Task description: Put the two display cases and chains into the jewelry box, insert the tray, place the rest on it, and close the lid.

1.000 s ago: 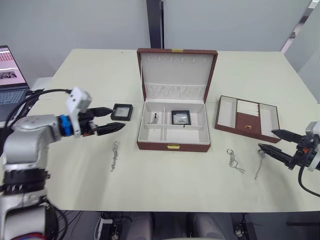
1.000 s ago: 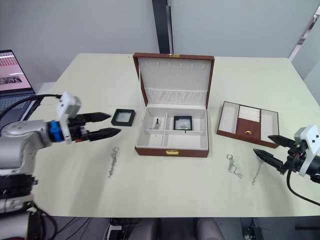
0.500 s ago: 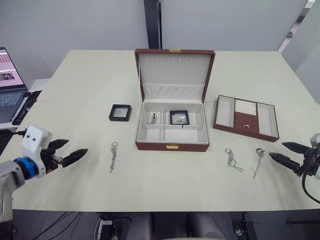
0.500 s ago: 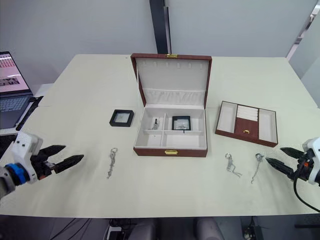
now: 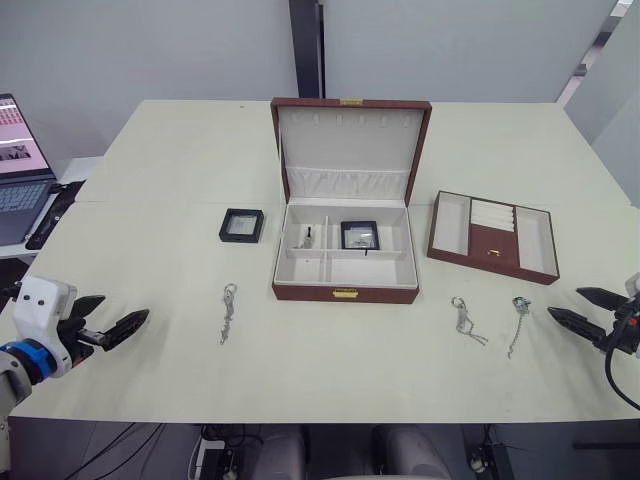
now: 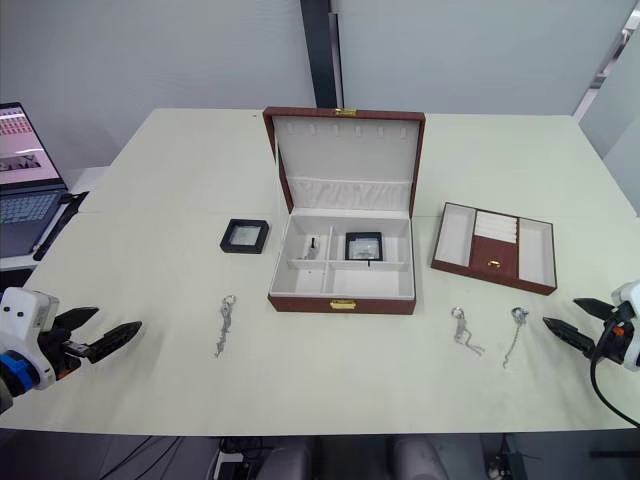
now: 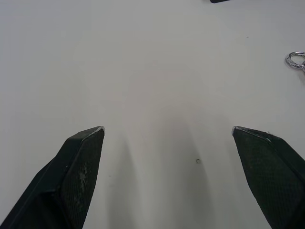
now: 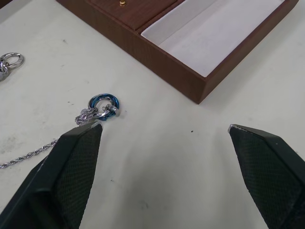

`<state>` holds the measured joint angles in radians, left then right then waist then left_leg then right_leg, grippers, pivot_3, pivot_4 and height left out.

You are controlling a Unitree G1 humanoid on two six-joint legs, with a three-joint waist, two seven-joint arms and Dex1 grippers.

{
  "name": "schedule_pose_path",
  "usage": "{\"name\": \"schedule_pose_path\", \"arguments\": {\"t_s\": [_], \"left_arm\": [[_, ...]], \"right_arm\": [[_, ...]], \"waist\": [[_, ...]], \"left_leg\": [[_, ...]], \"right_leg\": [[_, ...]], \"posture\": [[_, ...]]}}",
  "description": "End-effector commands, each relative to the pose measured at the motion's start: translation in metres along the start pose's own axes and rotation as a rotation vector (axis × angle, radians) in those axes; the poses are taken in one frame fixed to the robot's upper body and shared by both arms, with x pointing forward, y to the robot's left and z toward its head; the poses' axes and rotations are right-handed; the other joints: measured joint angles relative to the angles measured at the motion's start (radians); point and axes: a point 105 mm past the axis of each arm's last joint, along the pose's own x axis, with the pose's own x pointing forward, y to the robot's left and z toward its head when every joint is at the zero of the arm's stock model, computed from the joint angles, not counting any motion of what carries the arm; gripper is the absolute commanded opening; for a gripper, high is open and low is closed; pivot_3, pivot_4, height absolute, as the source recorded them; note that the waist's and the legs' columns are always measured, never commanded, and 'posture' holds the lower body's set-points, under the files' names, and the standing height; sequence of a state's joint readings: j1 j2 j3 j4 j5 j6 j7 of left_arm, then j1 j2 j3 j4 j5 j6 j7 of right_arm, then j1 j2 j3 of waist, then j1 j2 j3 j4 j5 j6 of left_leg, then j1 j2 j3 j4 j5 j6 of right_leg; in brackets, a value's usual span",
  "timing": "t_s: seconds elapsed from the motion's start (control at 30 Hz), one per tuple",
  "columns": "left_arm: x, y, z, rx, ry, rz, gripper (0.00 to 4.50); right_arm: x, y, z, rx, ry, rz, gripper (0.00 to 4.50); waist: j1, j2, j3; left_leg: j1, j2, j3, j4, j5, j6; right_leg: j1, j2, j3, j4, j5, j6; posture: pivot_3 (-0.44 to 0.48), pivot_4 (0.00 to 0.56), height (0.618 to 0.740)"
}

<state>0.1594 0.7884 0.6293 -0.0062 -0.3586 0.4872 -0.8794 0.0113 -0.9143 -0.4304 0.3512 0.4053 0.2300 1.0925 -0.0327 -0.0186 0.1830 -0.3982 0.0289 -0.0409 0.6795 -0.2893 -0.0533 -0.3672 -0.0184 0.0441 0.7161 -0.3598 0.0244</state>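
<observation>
The jewelry box (image 5: 346, 255) is seen standing open at the middle of the table (image 5: 180, 150), with its lid (image 5: 350, 138) raised upright behind it and the gold clasp facing the front edge. One display case (image 5: 360, 235) is laid in a rear compartment of the box, and a chain (image 5: 309, 236) is lodged in the compartment to its left. The second display case (image 5: 241, 225) is left on the table just to the left of the box. The tray (image 5: 493, 236) is set on the table to the right of the box, apart from it. A chain (image 5: 228, 312) is stretched out in front of the second case, and two more chains (image 5: 465, 318) (image 5: 517, 322) are laid in front of the tray. The left gripper (image 5: 112, 324) is held over the table's front left edge with its fingers spread wide and nothing between them. The right gripper (image 5: 580, 308) is held near the right edge, likewise spread wide and empty, close to the rightmost chain. A laptop (image 5: 17, 165) is placed at the far left.
</observation>
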Motion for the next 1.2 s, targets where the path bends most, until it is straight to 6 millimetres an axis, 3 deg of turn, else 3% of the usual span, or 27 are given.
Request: {"name": "schedule_pose_path", "arguments": {"t_s": [0.03, 0.63, 0.8, 0.93, 1.1, 1.2], "left_arm": [[-0.007, 0.004, 0.008, 0.009, -0.037, 0.023, 4.45], [-0.002, 0.001, 0.013, 0.027, -0.044, 0.008, 4.45], [0.001, -0.002, 0.018, 0.027, -0.07, 0.006, 4.45], [0.001, -0.012, 0.031, -0.025, -0.184, 0.051, 4.45], [0.012, -0.052, 0.04, -0.09, -0.274, 0.021, 4.45], [0.016, -0.064, 0.045, -0.109, -0.325, 0.051, 4.45]], "right_arm": [[-0.003, -0.004, 0.009, -0.037, -0.015, -0.01, 4.5], [0.0, -0.003, 0.011, -0.04, -0.023, 0.0, 4.5], [0.002, 0.003, 0.024, -0.051, -0.064, 0.032, 4.5], [0.012, 0.035, 0.061, -0.093, -0.157, 0.18, 4.5], [0.024, 0.089, 0.106, -0.183, -0.231, 0.42, 4.5], [0.029, 0.119, 0.123, -0.209, -0.269, 0.555, 4.5]], "waist": [[0.0, 0.0, 0.0], [0.0, 0.0, 0.0], [0.0, 0.0, 0.0], [-0.001, 0.001, 0.0], [0.0, 0.001, -0.001], [0.004, 0.001, -0.001]], "left_leg": [[0.0, 0.0, 0.0, 0.0, 0.0, 0.0], [0.0, 0.0, 0.0, 0.0, 0.0, 0.0], [0.0, 0.0, 0.0, 0.0, 0.0, 0.0], [0.0, 0.0, 0.0, 0.0, 0.0, 0.0], [-0.001, 0.001, -0.002, 0.0, 0.0, 0.0], [0.0, 0.0, -0.004, 0.001, 0.0, 0.0]], "right_leg": [[0.0, 0.0, 0.0, 0.0, 0.0, 0.0], [0.0, 0.0, 0.0, 0.0, 0.0, 0.0], [0.0, 0.0, 0.0, 0.0, 0.0, 0.0], [0.0, 0.0, 0.0, 0.0, 0.0, 0.0], [0.0, 0.0, 0.001, 0.0, 0.0, 0.0], [0.002, 0.0, 0.0, -0.001, 0.0, 0.0]], "posture": [[0.0, 0.15, 0.74], [0.0, 0.15, 0.74], [0.0, 0.15, 0.74], [0.0, 0.15, 0.74], [0.0, 0.15, 0.74], [0.0, 0.15, 0.74]]}}
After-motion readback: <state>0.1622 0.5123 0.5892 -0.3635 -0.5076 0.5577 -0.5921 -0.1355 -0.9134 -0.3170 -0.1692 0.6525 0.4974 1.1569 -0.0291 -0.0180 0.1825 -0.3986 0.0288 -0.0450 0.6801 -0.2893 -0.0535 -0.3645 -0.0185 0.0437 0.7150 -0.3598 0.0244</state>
